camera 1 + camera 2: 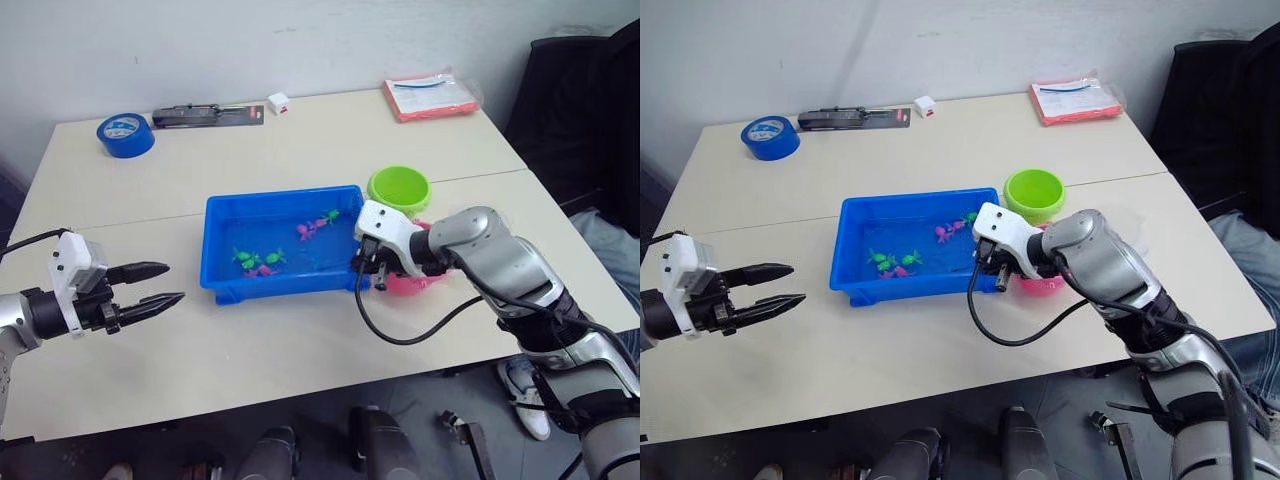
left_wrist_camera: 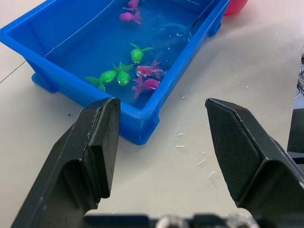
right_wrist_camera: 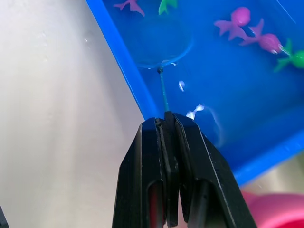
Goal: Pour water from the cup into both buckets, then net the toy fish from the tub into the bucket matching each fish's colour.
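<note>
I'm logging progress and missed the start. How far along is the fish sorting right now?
Netting is under way, and I can't confirm any fish sorted. The right gripper is shut on the net, whose hoop is dipped in the tub. Green and pink toy fish still float there. The left gripper hangs open beside the tub. The green bucket looks fishless; the pink bucket is mostly hidden. Pouring can't be judged.

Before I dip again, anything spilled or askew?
Yes: small water splashes glisten on the beige table just outside the shallow blue plastic tub, near its corner. The small blue-hooped scoop net sits inside the tub, nothing tipped.
</note>
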